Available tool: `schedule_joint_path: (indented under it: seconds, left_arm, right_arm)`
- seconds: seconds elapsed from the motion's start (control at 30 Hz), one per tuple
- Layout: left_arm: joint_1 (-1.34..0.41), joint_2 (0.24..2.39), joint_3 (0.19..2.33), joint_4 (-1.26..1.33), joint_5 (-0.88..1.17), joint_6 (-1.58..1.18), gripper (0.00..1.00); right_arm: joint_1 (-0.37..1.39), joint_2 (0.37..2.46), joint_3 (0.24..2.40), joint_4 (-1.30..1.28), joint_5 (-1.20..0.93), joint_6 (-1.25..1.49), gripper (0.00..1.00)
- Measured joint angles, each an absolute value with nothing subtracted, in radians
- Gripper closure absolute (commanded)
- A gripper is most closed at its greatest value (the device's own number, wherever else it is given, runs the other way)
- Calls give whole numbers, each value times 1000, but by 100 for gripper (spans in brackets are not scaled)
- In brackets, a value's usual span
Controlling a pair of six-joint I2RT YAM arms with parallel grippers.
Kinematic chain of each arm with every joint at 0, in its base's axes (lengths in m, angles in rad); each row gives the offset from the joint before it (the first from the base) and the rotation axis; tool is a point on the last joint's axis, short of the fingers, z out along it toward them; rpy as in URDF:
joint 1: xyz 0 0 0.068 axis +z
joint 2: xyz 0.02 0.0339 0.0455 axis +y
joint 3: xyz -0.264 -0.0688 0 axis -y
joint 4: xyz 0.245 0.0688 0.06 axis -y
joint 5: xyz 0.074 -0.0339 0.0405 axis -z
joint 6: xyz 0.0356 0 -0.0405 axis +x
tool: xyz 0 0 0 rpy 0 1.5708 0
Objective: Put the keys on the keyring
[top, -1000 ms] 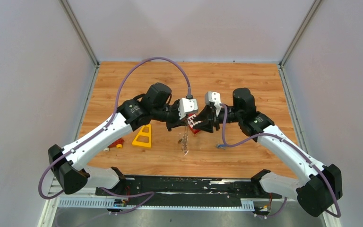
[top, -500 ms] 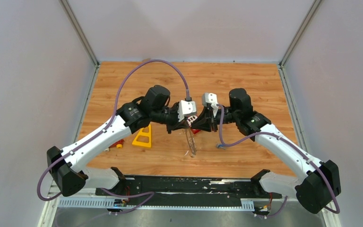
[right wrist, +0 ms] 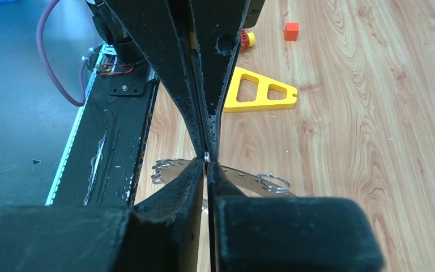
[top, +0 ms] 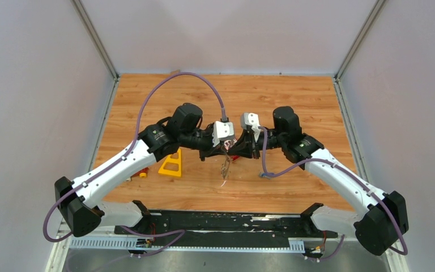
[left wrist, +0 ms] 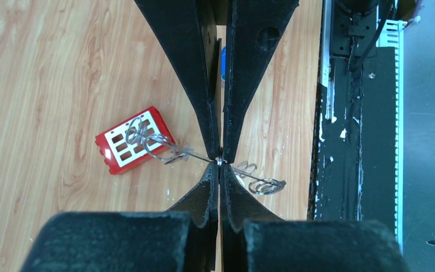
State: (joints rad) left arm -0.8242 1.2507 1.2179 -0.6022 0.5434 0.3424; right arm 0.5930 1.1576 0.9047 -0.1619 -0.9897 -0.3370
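The keyring (left wrist: 164,148) is a thin metal ring with small silvery loops, held edge-on above the table. It also shows in the right wrist view (right wrist: 272,182) and hangs below the grippers in the top view (top: 225,168). My left gripper (left wrist: 220,165) and right gripper (right wrist: 207,161) meet tip to tip at the table's middle, both shut on the ring's rim at one spot. A sliver of blue (left wrist: 223,62) shows between the left fingers; I cannot tell if it is a held key. The black-headed key is out of view.
A red block with white squares (left wrist: 126,148) lies on the wood under the ring. A yellow triangular frame (top: 171,164) lies left of centre, with small red and orange bits (top: 141,171) beyond it. The black rail (top: 221,221) runs along the near edge.
Both grippers have barely moved. The hanging keyring has swung and turned beneath them.
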Motion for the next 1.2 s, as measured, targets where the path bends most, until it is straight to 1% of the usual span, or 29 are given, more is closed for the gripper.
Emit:
schedule_joint_path:
  seconds: [0.13, 0.43, 0.47, 0.63, 0.87, 1.07, 1.13, 1.2]
  left_arm:
    - [-825, 1251, 1214, -602, 546, 342, 100]
    - [-825, 1235, 1192, -585, 546, 342, 100]
    - [-825, 1230, 1186, -578, 545, 342, 99]
    - [-826, 1188, 1153, -517, 542, 342, 83]
    - [-826, 1158, 1153, -481, 534, 344, 63]
    - [-810, 1145, 1143, -469, 536, 351, 41]
    - [-800, 1132, 1133, -466, 541, 355, 37]
    - [-789, 1113, 1118, -462, 543, 360, 35]
  right_arm:
    - [598, 1159, 906, -171, -989, -345, 100]
    - [604, 1155, 906, -184, -980, -372, 100]
    - [605, 1152, 906, -185, -975, -377, 100]
    - [598, 1114, 906, -187, -962, -398, 100]
    - [555, 1075, 906, -191, -961, -402, 100]
    - [532, 1074, 903, -195, -968, -394, 100]
    - [523, 1071, 902, -197, -976, -389, 100]
    - [516, 1069, 902, -197, -986, -382, 100]
